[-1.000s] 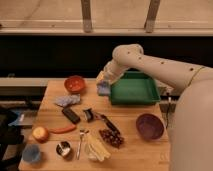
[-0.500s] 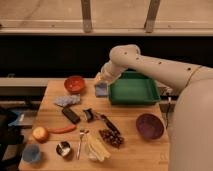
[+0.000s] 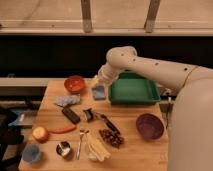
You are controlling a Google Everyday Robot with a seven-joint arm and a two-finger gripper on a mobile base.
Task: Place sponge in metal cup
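The blue sponge hangs just under my gripper at the back of the wooden table, between the red bowl and the green tray. The gripper is shut on the sponge and holds it well above the tabletop. The metal cup stands upright near the front left edge of the table, well away from the gripper, toward the front and left.
A grey cloth, a black bar, a red chili, an orange fruit and a blue cup lie on the left. A fork, a yellow bunch, dark grapes and a purple bowl lie toward the front.
My gripper has shifted a little to the left and slightly down, away from the green tray, and the sponge has moved with it.
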